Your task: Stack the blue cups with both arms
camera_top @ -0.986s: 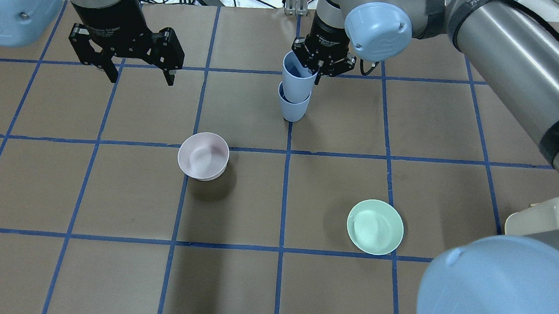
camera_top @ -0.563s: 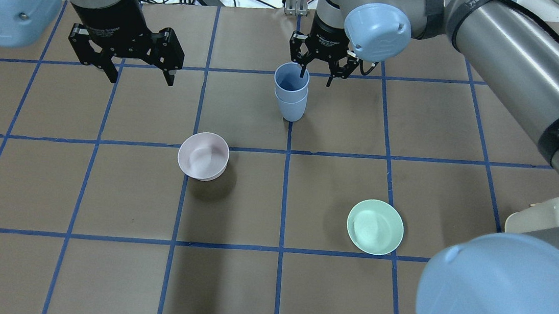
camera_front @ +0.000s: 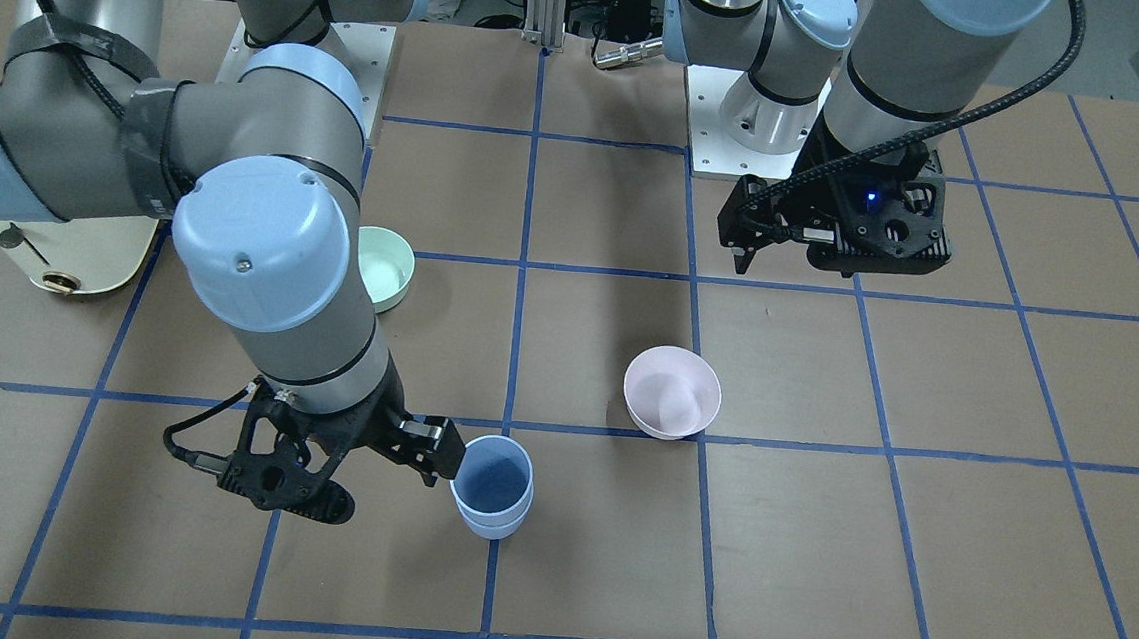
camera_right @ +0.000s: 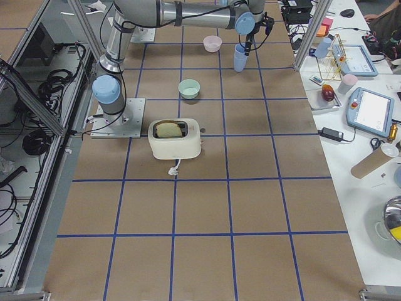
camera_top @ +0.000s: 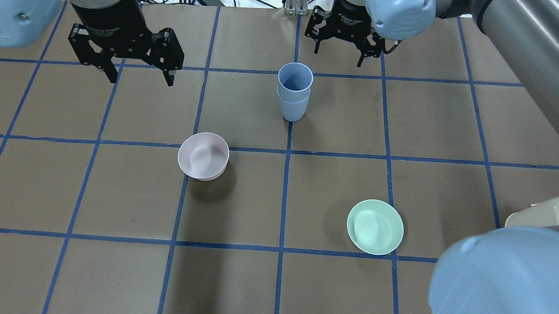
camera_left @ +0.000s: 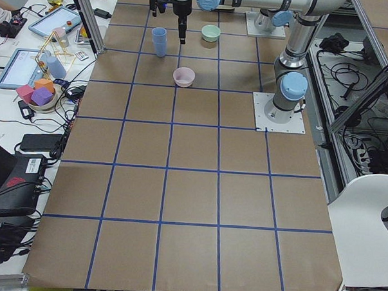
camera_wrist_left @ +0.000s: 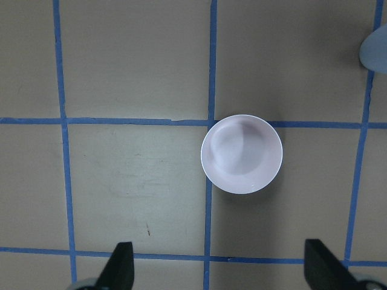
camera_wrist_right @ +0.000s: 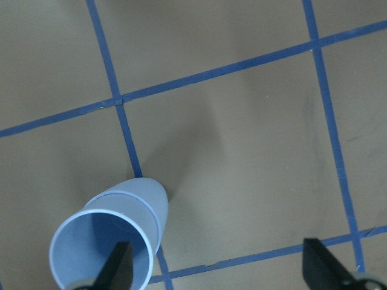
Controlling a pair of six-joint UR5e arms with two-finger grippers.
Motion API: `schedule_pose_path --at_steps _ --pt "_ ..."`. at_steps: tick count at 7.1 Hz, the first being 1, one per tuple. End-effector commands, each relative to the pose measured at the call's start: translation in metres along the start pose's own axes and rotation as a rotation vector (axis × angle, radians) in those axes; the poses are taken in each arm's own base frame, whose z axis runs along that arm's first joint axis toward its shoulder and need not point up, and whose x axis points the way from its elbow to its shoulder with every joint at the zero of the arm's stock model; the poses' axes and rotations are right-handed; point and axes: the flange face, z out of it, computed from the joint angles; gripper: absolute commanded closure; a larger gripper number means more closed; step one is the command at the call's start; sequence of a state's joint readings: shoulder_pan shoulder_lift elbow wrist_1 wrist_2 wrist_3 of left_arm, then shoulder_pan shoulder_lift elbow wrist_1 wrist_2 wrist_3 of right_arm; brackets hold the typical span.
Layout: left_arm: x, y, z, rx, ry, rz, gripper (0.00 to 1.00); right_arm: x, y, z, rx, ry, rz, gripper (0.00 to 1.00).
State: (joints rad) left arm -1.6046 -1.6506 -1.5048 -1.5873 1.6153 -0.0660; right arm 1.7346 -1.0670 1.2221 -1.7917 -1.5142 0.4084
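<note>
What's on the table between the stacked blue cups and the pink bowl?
Nothing. In the overhead view, only bare brown table lies between the cups and the pink bowl; the front-facing view agrees.

The right gripper (camera_top: pixel 339 50) released the upper blue cup (camera_top: pixel 295 80), now nested upright, and withdrew toward the frame's top.

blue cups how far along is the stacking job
Done: the blue cups sit nested, one inside the other, upright on the table. In hand: nothing; the right claw is open and apart from the stack, and the left claw hangs open off to one side. Left: no stacking step that I can see, only perhaps pulling both claws back.
</note>
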Motion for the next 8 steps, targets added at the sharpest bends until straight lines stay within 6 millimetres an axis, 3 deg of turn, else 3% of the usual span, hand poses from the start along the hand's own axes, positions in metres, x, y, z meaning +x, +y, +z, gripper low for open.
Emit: schedule_pose_path --at_steps 1,2,4,6,8 --pt "0.000 0.001 0.000 0.000 0.000 0.000 0.00 0.054 -0.004 -0.039 -0.047 0.030 -0.097 0.00" --pt "0.000 0.000 0.001 -0.002 0.000 0.000 0.00 0.084 0.003 -0.055 -0.090 0.041 -0.142 0.00" --pt "0.000 0.001 -0.001 0.001 -0.001 0.000 0.00 0.126 0.039 -0.070 -0.113 0.045 -0.188 0.00" --pt "0.001 0.001 -0.002 0.003 0.000 0.001 0.00 0.146 0.088 -0.079 -0.102 0.053 -0.175 0.00" --pt "0.000 0.001 -0.001 0.002 0.006 0.014 0.00 0.159 0.102 -0.093 -0.094 0.145 -0.176 0.00"
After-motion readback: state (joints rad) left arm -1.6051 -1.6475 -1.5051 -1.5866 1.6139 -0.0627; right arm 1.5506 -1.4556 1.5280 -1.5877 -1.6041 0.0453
